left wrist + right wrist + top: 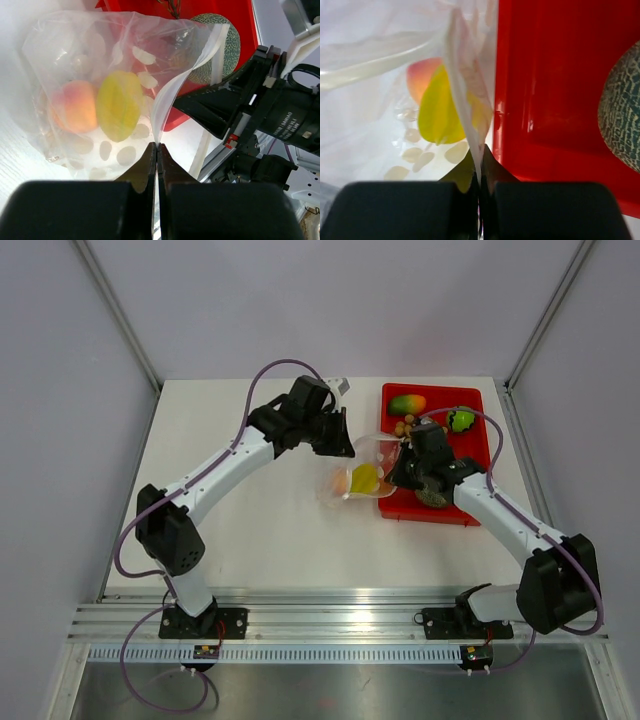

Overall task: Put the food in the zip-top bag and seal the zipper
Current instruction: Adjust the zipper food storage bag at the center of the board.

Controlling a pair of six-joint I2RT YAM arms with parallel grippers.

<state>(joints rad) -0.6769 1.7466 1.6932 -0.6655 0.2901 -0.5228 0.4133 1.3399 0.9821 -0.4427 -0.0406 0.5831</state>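
The clear zip-top bag (pixel 358 476) lies left of the red tray, holding an orange-peach fruit (pixel 75 106) and a yellow piece (pixel 119 105). My left gripper (pixel 157 146) is shut on a fold of the bag's mouth edge. My right gripper (pixel 480 150) is shut on the opposite edge of the bag, beside the tray wall. The whitish zipper (pixel 218 44) runs along the mouth. The netted melon (pixel 622 107) sits in the tray, partly under my right arm. A mango (pixel 407 404), a small green watermelon (pixel 461 421) and a longan cluster (pixel 404 427) lie at the tray's far end.
The red tray (pixel 472 400) stands at the back right of the white table, its left wall touching the bag. Both arms meet over the bag. An aluminium rail runs along the near edge, and grey walls close in the sides.
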